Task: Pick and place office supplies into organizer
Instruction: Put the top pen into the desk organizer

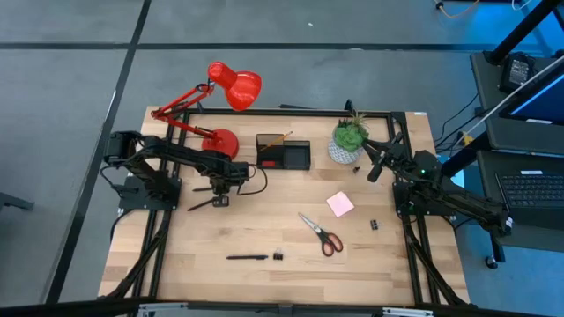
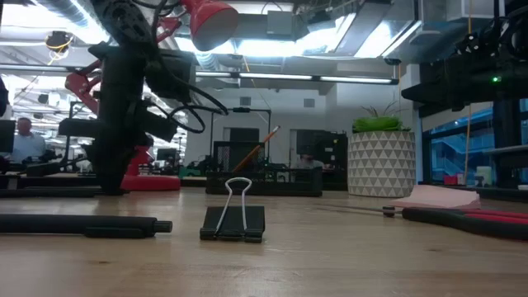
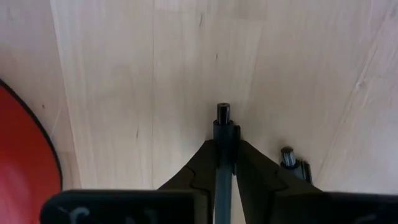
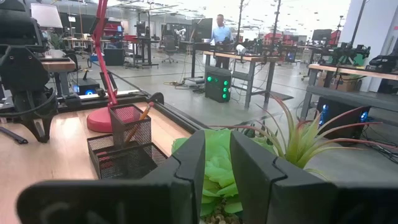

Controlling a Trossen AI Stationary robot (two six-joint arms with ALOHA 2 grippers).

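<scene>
My left gripper (image 1: 218,199) points down over the table's left half, in front of the red lamp's base, and is shut on a black pen (image 1: 201,205). The black organizer (image 1: 284,153) stands at the far middle with an orange pencil (image 1: 278,138) leaning in its taller section. Lying flat on the wood are the red-handled scissors (image 1: 321,233), a pink sticky-note pad (image 1: 340,204), two more black pens (image 1: 247,257) and two small black clips (image 1: 278,256) (image 1: 374,225). My right gripper (image 1: 374,167) waits level at the far right beside the plant, open with nothing between its fingers. My left gripper pinches the black pen's barrel (image 3: 222,134) between its two fingertips from above, fingers pointing down. The pen lies about level and juts out of the fingers toward the table's left and near side, its free end (image 3: 222,112) over bare wood. Whether that end touches the table I cannot tell.
A red desk lamp (image 1: 220,106) stands at the far left, its base just behind my left gripper. A potted green plant (image 1: 349,141) stands right of the organizer, close in front of my right gripper (image 4: 217,155). Bare wood lies between my left gripper and the scissors.
</scene>
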